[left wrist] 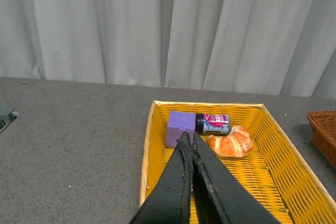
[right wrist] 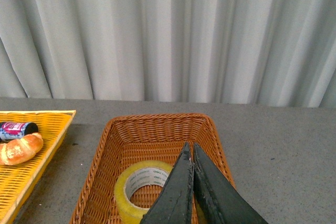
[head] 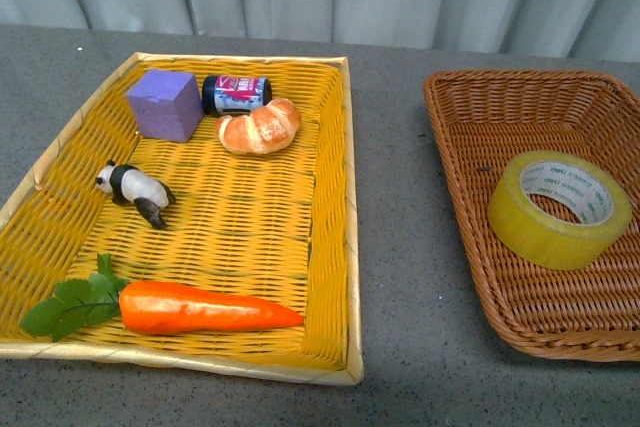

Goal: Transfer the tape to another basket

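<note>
1. Front view: the wide roll of translucent yellowish packing tape [head: 560, 209] lies inside the deep brown woven wicker basket [head: 470, 212], tilted with one edge up against the basket's sloping side. The shallow bright yellow woven tray [head: 332, 197] sits just beside it, apart, holding a purple foam cube [head: 165, 103], a small dark can with a pink label [head: 236, 93], a golden croissant [head: 260, 127], a black-and-white panda figurine [head: 136, 190] and an orange carrot with green leaves [head: 165, 308]. Neither arm is visible here (both appear held back from the work area).

2. Left wrist view: the left gripper [left wrist: 188, 139] has its black fingers pressed together with nothing between them. It hangs above the tray, pointing toward the cube, can and croissant.

3. Right wrist view: the right gripper [right wrist: 189, 149] is likewise closed and empty, poised above the wicker basket with the tape directly below its tips. Judgement: the tape still rests in its starting basket, so the transfer has not begun.
</note>
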You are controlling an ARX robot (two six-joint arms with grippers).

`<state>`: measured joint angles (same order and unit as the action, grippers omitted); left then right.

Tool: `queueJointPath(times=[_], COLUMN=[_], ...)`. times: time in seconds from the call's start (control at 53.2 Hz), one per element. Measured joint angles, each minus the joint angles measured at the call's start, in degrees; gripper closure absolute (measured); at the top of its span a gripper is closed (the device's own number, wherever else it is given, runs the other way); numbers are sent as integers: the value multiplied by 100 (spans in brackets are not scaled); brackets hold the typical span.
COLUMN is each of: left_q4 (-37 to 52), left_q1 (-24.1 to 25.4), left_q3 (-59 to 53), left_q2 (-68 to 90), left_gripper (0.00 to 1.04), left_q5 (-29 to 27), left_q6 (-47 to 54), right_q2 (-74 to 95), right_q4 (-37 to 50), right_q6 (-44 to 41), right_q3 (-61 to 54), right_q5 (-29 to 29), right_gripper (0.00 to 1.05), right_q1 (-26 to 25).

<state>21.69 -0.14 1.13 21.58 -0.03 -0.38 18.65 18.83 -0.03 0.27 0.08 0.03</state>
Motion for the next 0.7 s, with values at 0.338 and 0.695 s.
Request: queueJointPath(times=[0.338,0.695], left_q4=[-656,-1954], left_q1=[0,0], left_q3=[0,0], left_q2=[-669,-1766], left_gripper=[101,101], left_q5=[0,11], left_q6=[0,7], right_q2=[-592,-1840], right_q4=[-590,-1856], right_q6=[2,0], right_q3=[0,4], right_q5=[-2,-17], right_gripper=[104,104], right_q1=[0,0])
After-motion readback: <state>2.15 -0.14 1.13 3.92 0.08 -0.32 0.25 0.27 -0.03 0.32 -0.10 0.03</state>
